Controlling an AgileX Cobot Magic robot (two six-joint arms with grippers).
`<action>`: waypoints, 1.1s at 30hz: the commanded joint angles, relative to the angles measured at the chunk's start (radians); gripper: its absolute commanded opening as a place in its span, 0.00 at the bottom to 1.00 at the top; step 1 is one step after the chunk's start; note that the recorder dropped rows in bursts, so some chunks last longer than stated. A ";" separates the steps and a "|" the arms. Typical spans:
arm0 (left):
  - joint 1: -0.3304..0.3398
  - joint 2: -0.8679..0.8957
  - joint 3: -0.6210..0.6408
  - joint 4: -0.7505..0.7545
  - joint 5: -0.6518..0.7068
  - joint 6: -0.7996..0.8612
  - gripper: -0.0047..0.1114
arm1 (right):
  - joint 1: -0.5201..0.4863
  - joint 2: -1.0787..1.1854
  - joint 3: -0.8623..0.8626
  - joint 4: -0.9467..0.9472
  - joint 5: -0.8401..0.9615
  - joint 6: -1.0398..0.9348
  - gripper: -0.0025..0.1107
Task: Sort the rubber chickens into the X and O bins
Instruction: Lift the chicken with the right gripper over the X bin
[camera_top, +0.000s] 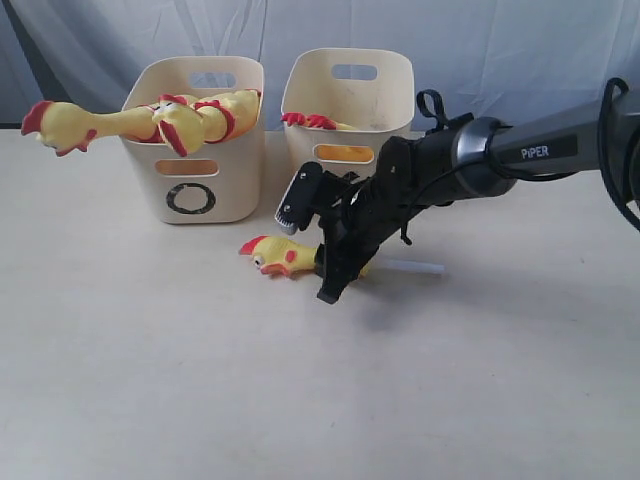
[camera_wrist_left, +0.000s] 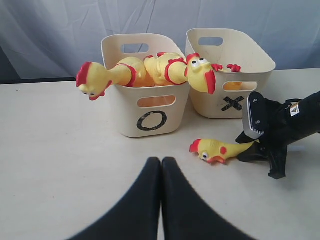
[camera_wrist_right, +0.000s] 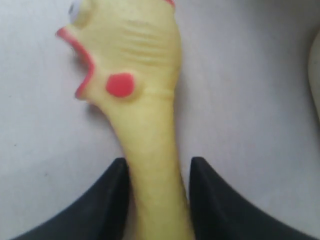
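**Rubber chicken (camera_wrist_left: 220, 149) on the bench (camera_wrist_left: 60, 150), right hand (camera_wrist_right: 158, 170) astride its neck**

Nearest, the left hand (camera_wrist_left: 161, 162) is closed, fingers pressed together. Beyond it the right hand is open, one finger either side of the neck. Behind stand the O bin (camera_wrist_left: 130, 116), two chickens (camera_wrist_left: 150, 70) draped over its rim, and the X bin (camera_wrist_left: 212, 102), red feet (camera_wrist_left: 226, 67) at its rim

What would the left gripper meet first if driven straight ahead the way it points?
Probably the O bin: the shut left gripper aims at its front wall across bare table. The loose rubber chicken lies off that line. Depth is unclear; it might touch the table first.
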 joint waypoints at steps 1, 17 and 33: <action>0.000 -0.008 0.006 -0.010 -0.008 0.000 0.04 | 0.000 0.004 -0.004 -0.007 0.024 -0.003 0.12; 0.000 -0.008 0.006 -0.010 -0.008 0.003 0.04 | 0.000 -0.165 -0.004 0.061 0.287 0.111 0.01; 0.000 -0.008 0.024 -0.015 -0.008 0.004 0.04 | 0.000 -0.401 -0.004 0.233 -0.173 0.245 0.01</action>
